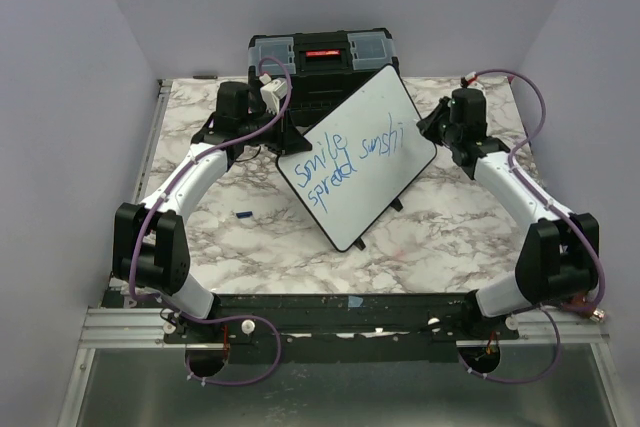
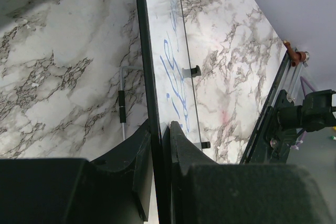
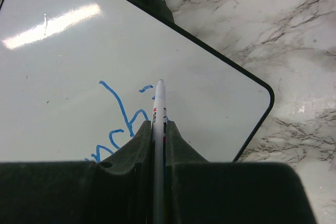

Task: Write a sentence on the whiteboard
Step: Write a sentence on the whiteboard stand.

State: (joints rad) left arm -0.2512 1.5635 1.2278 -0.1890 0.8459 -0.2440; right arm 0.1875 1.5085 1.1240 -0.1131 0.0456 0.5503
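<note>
Right arm: the right gripper [image 3: 159, 127] is clamped on a marker [image 3: 159, 103], which sticks out straight ahead between the fingers.
Marker tip: at the end of the last blue stroke, near the right corner of the whiteboard [image 3: 79, 51]. Whether it touches the surface cannot be told.
Left arm: the left gripper [image 2: 160, 129] is clamped on the board's black rim at its left corner, and appears to steady the board.
Board position: tilted and turned diagonally at the far middle of the table [image 1: 440, 237], just in front of the toolbox [image 1: 322, 52] at the far edge.
Written so far: the sentence [image 1: 350, 162] reads roughly "Smile" on the upper line and "spread sunshi" below it, in blue.
Judged progress: nearly complete; the last word looks short of its final letters.
Left to do: the closing letters, then lifting the marker clear.
Space: little white is left before the right corner, so small letters are advisable.
Loose item: a small dark blue piece [image 1: 242, 214], possibly a cap, lies toward the table's left edge.
</note>
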